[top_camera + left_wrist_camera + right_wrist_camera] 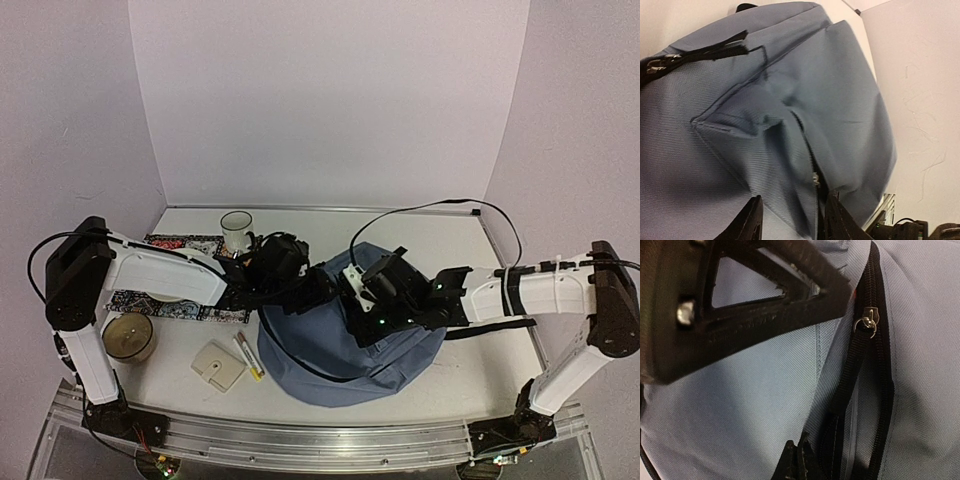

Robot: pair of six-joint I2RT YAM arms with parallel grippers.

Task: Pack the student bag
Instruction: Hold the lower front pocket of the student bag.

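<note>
1. The blue-grey backpack [330, 355] lay on the table [450, 240], front of centre, with both arms reaching over it.
2. The left gripper [790, 222] had its fingers apart, a fold of the bag's fabric between them.
3. The right gripper [797, 462] had its fingers closed together, just beside the open black zipper [875, 365].
4. A white mug [237, 232] stood behind, to the left.

The student bag [850, 100] is matt woven cloth

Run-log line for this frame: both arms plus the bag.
backpack: on table, zipper partly open | left fingers: apart, straddling fabric fold | right fingers: shut by zipper edge, grip unclear | mug: outside backpack
</note>
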